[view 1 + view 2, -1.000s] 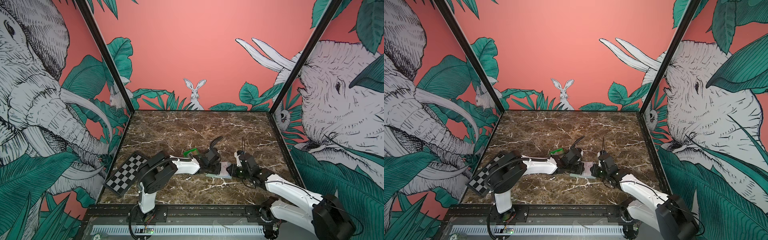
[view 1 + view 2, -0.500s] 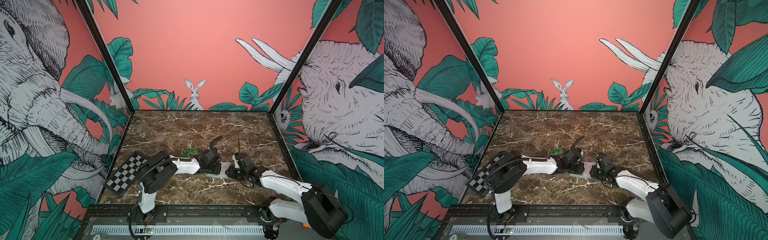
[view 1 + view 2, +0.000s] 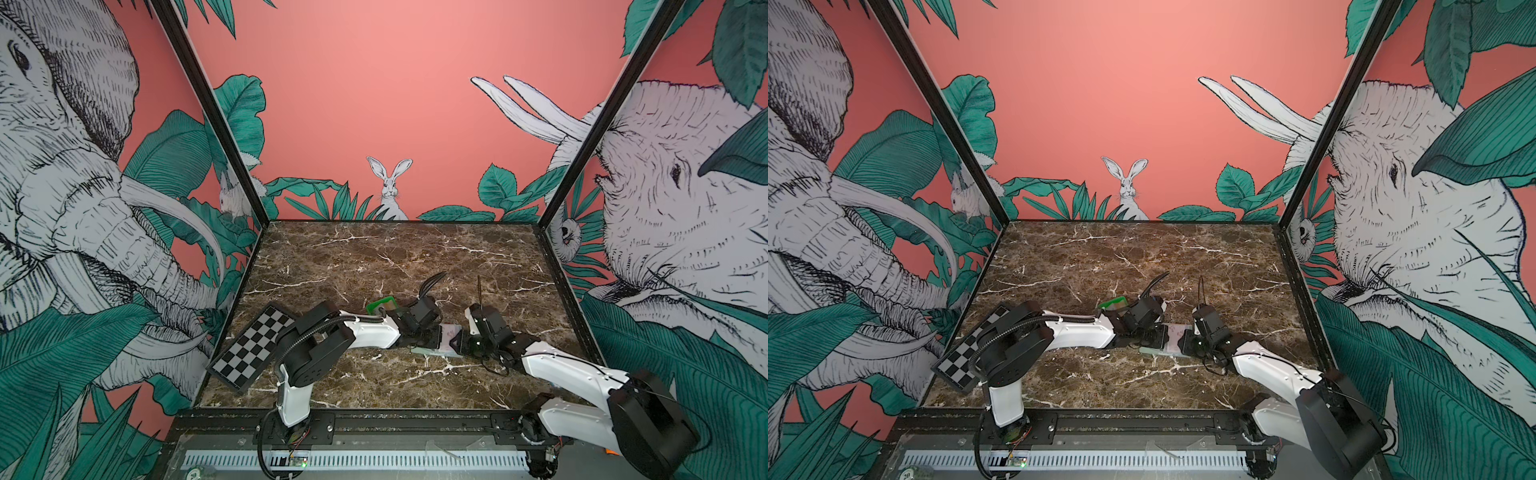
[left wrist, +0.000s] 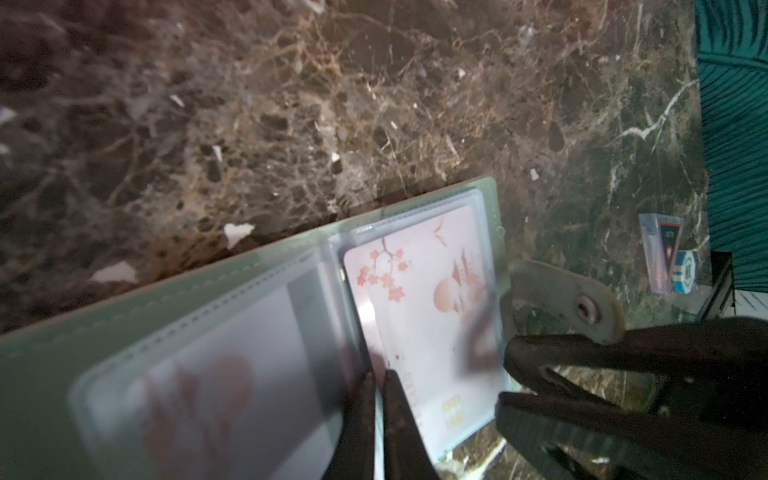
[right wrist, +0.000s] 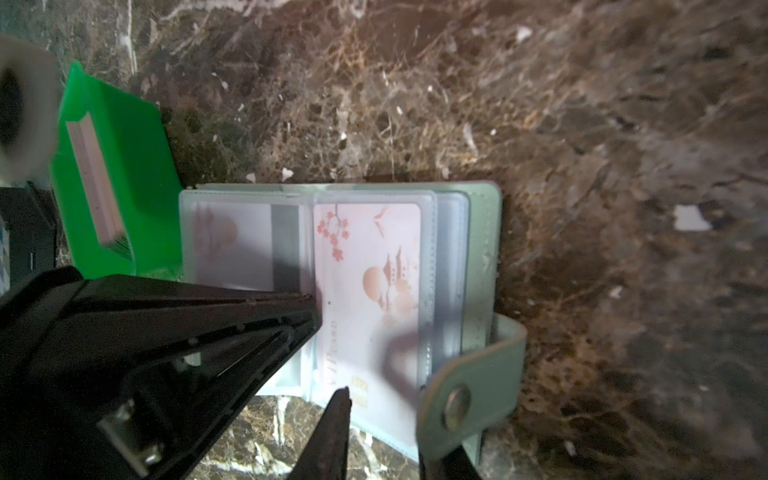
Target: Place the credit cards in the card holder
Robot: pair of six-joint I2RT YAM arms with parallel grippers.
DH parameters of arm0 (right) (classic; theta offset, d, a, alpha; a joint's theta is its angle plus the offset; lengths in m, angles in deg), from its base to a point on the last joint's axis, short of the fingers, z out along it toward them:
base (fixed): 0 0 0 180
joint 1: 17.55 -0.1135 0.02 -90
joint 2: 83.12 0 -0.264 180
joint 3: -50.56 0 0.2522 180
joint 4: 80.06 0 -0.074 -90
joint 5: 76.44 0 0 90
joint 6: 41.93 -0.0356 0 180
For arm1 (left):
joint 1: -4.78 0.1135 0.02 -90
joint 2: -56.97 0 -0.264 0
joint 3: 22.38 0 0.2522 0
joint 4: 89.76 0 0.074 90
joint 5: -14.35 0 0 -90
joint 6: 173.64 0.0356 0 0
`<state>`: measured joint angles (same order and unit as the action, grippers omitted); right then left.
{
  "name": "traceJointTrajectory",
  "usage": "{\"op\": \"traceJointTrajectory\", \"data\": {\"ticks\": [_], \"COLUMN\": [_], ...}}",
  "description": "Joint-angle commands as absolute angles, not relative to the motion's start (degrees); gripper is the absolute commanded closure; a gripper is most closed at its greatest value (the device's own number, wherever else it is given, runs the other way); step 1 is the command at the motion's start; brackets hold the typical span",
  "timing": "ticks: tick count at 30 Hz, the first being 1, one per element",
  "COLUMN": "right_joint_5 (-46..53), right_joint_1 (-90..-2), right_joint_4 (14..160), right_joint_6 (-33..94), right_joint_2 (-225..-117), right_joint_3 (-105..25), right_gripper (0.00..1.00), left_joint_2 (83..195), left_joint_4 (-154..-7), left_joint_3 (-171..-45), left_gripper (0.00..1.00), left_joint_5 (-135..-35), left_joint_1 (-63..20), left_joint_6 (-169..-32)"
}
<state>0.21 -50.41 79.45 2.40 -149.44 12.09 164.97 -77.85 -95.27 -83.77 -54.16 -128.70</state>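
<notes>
Sage-green leather-like card holder lies open near the front middle of brown marble tabletop. Right gripper jaws have just widened and now stand apart. Pale pink blossom-print credit card looks nearly seated in clear sleeve, likely released. Left gripper jaws together, at fold. Remaining credit cards in bright green plastic tray, just beside holder. Snap strap curls by right jaws, snag risk. Open marble beyond.

Both top views: mounted high over the front edge, pitched down and back across the table to the rear wall; whole cell in frame, near-total overlap. Left wrist cam: very close, looking steeply down on the open card holder. Right wrist cam: equally close, from the opposite side; both wrist cams share the holder's pink card.
</notes>
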Motion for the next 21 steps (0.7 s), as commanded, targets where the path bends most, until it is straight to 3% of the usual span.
{"op": "traceJointTrajectory", "data": {"ticks": [1,21], "right_joint_5": [0.7,0.7], "right_joint_1": [-50.2,-50.2], "right_joint_4": [80.4,80.2], "right_joint_6": [2.4,2.4], "right_joint_2": [-148.0,-148.1], "right_joint_3": [12.0,11.8], "right_gripper": [0.71,0.65], "left_joint_2": [166.0,166.3], "left_joint_4": [-74.3,-72.5], "left_joint_3": [-95.3,-95.9], "left_gripper": [0.90,0.92], "left_joint_5": [-83.6,-83.2], "left_joint_1": [-53.9,-53.9], "left_joint_6": [-129.1,-129.6]}}
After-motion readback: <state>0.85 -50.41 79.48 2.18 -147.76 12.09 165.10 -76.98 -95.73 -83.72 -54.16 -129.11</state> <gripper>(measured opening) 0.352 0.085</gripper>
